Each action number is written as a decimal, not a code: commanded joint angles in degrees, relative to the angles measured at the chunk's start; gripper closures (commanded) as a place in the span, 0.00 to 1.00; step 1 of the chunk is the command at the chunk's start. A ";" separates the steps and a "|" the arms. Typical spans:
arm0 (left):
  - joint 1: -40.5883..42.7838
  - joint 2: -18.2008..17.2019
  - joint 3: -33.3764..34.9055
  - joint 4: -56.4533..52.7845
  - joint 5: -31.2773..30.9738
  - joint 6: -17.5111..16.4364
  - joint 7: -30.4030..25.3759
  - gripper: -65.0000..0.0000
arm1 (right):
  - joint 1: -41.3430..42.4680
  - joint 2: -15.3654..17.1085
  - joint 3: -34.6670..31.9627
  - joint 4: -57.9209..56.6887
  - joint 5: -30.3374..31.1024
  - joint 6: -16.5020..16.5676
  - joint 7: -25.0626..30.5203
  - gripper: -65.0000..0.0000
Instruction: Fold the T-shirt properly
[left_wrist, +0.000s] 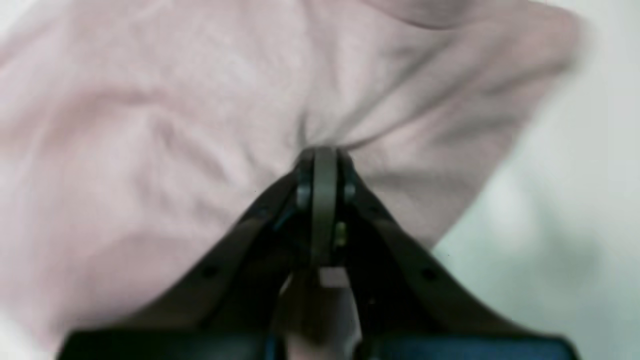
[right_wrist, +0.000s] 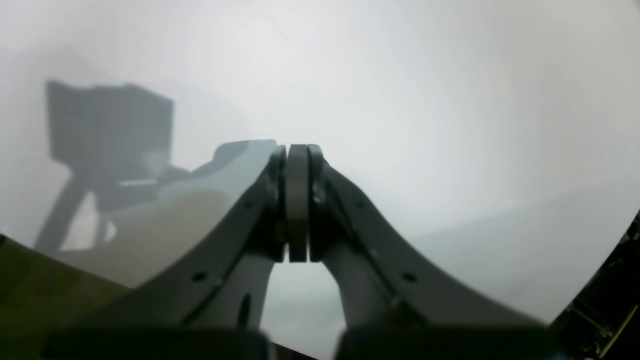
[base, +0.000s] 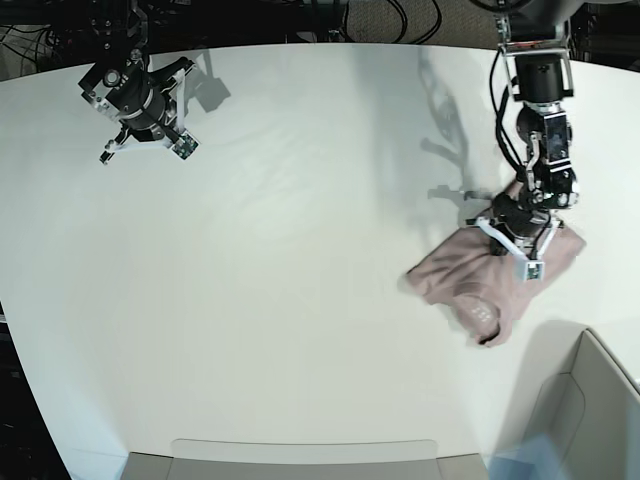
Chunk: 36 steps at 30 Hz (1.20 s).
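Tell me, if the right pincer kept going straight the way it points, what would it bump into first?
Probably just the bare white table. The shut right pincer holds nothing, and its wrist view shows only blurry pale surface ahead; depth is unclear.

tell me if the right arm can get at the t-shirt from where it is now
Probably not without a long move. The right gripper is shut and empty at the far corner of the table, while the T-shirt lies bunched at the opposite side, pinched by the left gripper. Nothing lies between them.
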 joint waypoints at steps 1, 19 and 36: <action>-1.37 -0.27 0.31 0.81 -0.70 -0.61 -0.60 1.00 | 0.13 0.54 -0.23 1.13 1.74 0.65 0.73 1.00; 21.57 1.84 -11.47 50.75 -0.70 -0.61 17.16 1.00 | -17.54 7.93 -0.49 4.73 7.72 0.65 1.09 1.00; 62.45 9.57 -24.83 52.24 -0.79 -0.70 16.90 1.00 | -40.31 20.32 -2.08 4.55 7.28 0.65 1.17 1.00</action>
